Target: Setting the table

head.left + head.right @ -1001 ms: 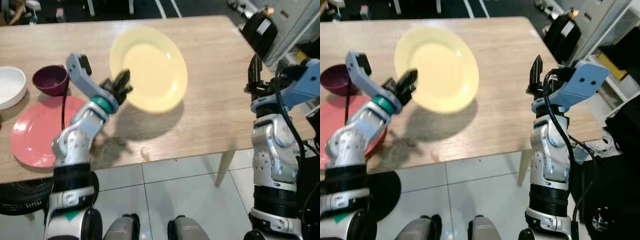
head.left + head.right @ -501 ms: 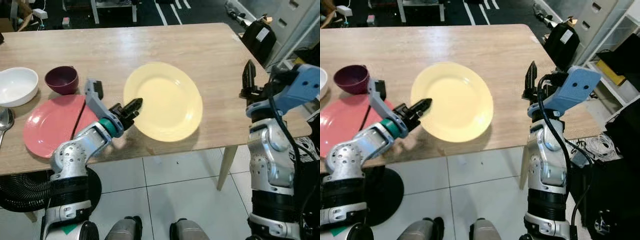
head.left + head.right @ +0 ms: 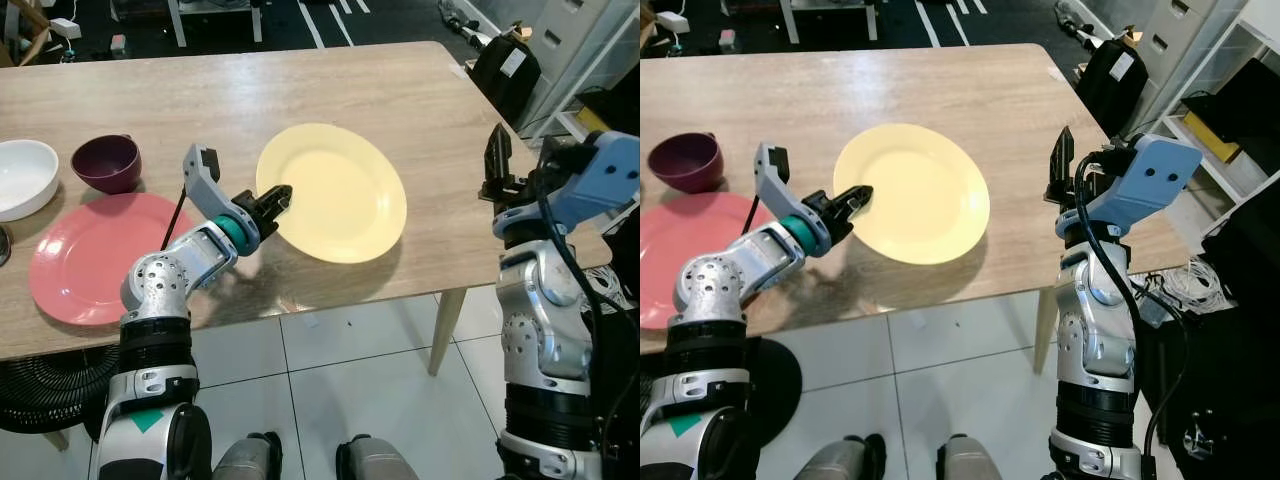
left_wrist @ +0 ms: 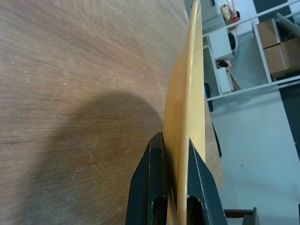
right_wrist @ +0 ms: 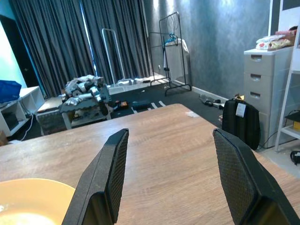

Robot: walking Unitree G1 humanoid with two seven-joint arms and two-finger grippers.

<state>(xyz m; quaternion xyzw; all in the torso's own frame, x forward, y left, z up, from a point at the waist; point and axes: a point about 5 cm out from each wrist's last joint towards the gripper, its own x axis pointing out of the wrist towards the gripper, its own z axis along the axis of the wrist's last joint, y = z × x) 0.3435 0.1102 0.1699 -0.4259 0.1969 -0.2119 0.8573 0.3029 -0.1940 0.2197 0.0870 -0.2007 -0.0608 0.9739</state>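
A wooden surface (image 3: 400, 90) is seen from above, with white floor tiles (image 3: 360, 360) along its near edge. At the far left, a white bowl (image 3: 22, 176) is set on the surface. Just to its right stands a dark purple bowl (image 3: 106, 162). Nearer the front edge, below the two bowls, a pink plate (image 3: 85, 255) lies flat.

Further right, the left gripper (image 3: 272, 200) is reached over the surface from the silver left arm. Its two black fingers (image 4: 152, 187) are closed on the left rim of a yellow plate (image 3: 340, 190). In the left wrist view, the plate's edge (image 4: 185, 112) is pinched between the two fingers, one on each face, and a dark shadow is cast on the wood beside it. The yellow plate is held in the air above the middle of the surface, to the right of the pink plate and apart from it.

At the right, past the corner of the surface, the right gripper (image 3: 1064, 160) is held about level on the right arm, pointing forward. In the right wrist view, its fingers (image 5: 112, 173) are spread wide apart, with nothing between them. A black backpack (image 3: 500, 65) stands on the floor beyond the far right corner.
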